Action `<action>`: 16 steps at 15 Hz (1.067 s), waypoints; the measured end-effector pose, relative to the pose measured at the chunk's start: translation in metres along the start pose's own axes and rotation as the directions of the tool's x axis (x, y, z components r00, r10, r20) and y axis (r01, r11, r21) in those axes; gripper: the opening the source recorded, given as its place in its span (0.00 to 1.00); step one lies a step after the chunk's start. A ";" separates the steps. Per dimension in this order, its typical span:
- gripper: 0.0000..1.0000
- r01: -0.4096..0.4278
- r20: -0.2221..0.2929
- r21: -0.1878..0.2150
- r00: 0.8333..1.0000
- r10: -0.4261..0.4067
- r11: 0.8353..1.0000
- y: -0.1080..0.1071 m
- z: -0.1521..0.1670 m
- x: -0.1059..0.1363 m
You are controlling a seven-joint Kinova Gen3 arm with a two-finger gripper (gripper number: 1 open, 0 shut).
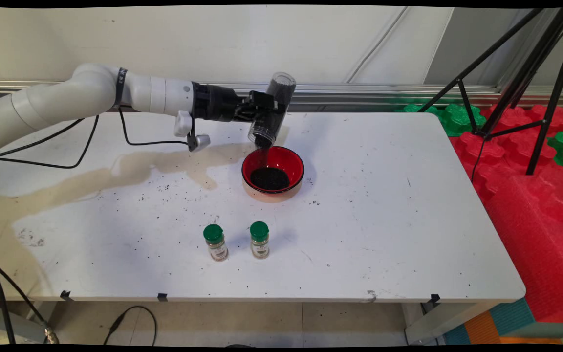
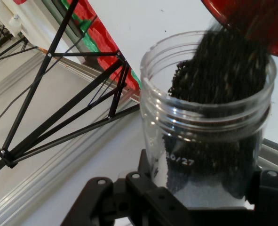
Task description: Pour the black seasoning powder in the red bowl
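Above the red bowl (image 1: 272, 168), near the table's far edge, the gripper (image 1: 262, 113) is clamped round a clear jar (image 1: 272, 110), tipped mouth-down. Dark granules (image 1: 270, 178) stream into the bowl, where a heap lies. Stray grains dot the white table (image 1: 384, 220). Risk: more spillage past the rim if the tilt steepens. Two green-capped spice bottles (image 1: 215, 242) stand close together, nearer the front.

My black pincer (image 1: 268, 113) grips a clear jar (image 1: 272, 110) of black grains (image 2: 223, 70). The bowl (image 1: 272, 168) is red inside, with a black heap. Two small jars (image 1: 238, 240) have green caps. The worktop (image 1: 384, 195) is white, black-speckled, with a tan shadow (image 1: 91, 178).
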 end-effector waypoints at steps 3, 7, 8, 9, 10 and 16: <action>0.00 0.003 0.000 0.001 1.000 -0.003 1.000 0.000 -0.001 -0.001; 0.00 0.009 -0.002 0.001 1.000 -0.009 1.000 0.000 -0.002 -0.001; 0.00 0.010 -0.003 0.001 1.000 -0.010 1.000 0.000 -0.002 -0.001; 0.00 0.013 -0.004 0.001 1.000 -0.013 1.000 0.000 -0.003 -0.002; 0.00 0.017 -0.004 0.002 1.000 -0.017 1.000 0.000 -0.003 -0.002; 0.00 0.063 -0.009 0.003 0.998 -0.063 0.998 -0.001 -0.005 -0.004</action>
